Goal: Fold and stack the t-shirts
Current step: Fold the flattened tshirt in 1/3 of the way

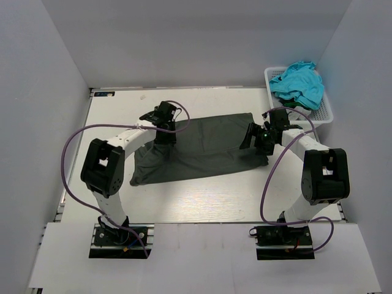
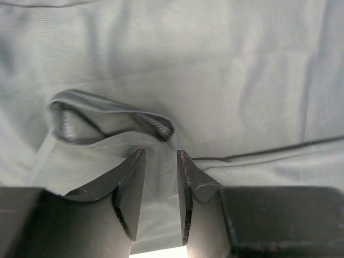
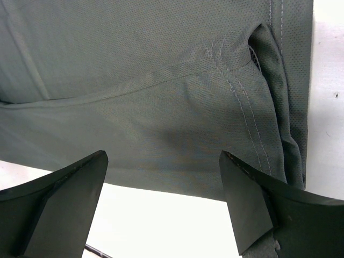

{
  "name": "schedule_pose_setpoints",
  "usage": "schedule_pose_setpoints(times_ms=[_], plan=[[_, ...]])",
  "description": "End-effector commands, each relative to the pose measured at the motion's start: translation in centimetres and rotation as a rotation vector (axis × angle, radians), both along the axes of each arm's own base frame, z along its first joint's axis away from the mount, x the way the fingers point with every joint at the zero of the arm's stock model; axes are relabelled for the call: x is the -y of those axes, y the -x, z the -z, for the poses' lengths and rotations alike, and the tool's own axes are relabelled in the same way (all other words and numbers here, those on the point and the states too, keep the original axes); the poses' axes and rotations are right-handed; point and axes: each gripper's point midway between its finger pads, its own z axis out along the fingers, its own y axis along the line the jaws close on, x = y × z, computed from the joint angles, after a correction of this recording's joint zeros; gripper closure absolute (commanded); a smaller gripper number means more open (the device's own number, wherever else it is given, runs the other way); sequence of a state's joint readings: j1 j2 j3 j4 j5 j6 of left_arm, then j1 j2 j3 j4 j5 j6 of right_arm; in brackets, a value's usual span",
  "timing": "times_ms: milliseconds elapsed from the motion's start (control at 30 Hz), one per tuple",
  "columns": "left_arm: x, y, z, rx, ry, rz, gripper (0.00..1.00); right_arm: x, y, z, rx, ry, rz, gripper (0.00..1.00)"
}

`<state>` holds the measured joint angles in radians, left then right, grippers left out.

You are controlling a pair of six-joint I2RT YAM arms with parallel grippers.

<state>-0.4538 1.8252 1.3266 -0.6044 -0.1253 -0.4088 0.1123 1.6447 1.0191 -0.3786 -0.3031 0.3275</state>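
Note:
A dark charcoal-grey t-shirt lies spread across the middle of the table. My left gripper is at its far left part. In the left wrist view its jaws stand close together with nothing pinched between them yet, and a raised hem loop sits just ahead. My right gripper is at the shirt's right end. In the right wrist view it is wide open and empty over the shirt's edge. A turquoise t-shirt lies heaped in the basket.
The white lattice basket stands at the far right corner against the wall. Grey walls close in the table on the left, back and right. Bare white tabletop shows in front of the shirt.

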Motion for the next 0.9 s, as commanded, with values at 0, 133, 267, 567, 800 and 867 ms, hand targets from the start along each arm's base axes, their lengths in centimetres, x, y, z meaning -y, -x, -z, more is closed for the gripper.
schedule_pose_setpoints(times_ms=[0,133,267,567,800,867], plan=[[-1.2,-1.0,-3.7,0.125,0.005,-0.123,0.59,-0.2,-0.1,-0.8,0.028,-0.009,-0.022,0.1],[-1.4,-1.1,-2.7,0.106,-0.01,-0.14,0.58,-0.1,-0.1,-0.8,0.028,-0.012,-0.02,0.1],[-1.2,-1.2,-1.4,0.061,-0.027,-0.134,0.58,-0.1,-0.2,-1.0,0.037,-0.006,-0.024,0.1],[-0.4,-0.6,-0.1,0.014,-0.002,-0.108,0.66,-0.1,-0.1,-0.6,0.024,-0.008,-0.025,0.1],[0.5,-0.8,1.7,-0.045,0.002,-0.065,0.68,-0.1,-0.2,-0.6,0.024,-0.01,-0.024,0.1],[0.5,-0.7,2.1,-0.053,-0.003,-0.065,0.66,-0.1,-0.2,-0.7,0.026,-0.01,-0.026,0.1]])
